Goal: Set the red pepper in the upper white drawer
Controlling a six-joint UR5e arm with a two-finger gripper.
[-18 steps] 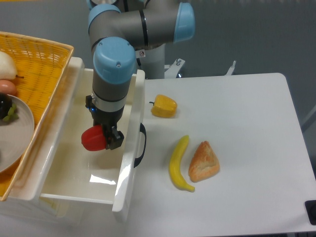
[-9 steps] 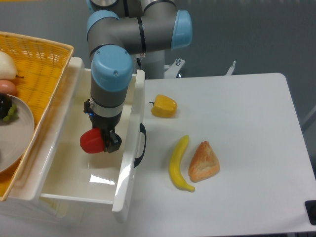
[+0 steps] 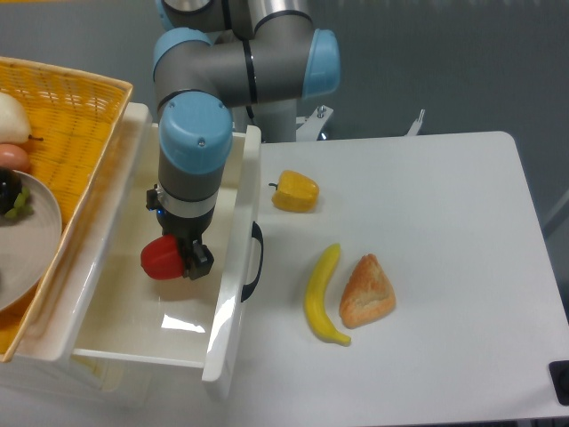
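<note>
The red pepper [image 3: 160, 259] is glossy red and sits in my gripper [image 3: 180, 259], which is shut on it. I hold it over the inside of the upper white drawer [image 3: 133, 320], which is pulled open with its black curved handle [image 3: 255, 263] on the front wall. The pepper hangs above the drawer floor, near the middle. Whether it touches the floor cannot be told. My arm comes down from above and hides the drawer's back part.
A yellow wicker basket [image 3: 71, 116] with a plate [image 3: 27, 240] and fruit stands left of the drawer. On the white table lie a yellow bell pepper [image 3: 295, 191], a banana [image 3: 322, 295] and a croissant [image 3: 366, 292].
My gripper has come down a little with the red pepper, still over the drawer's inside. The drawer and the table items have not moved.
</note>
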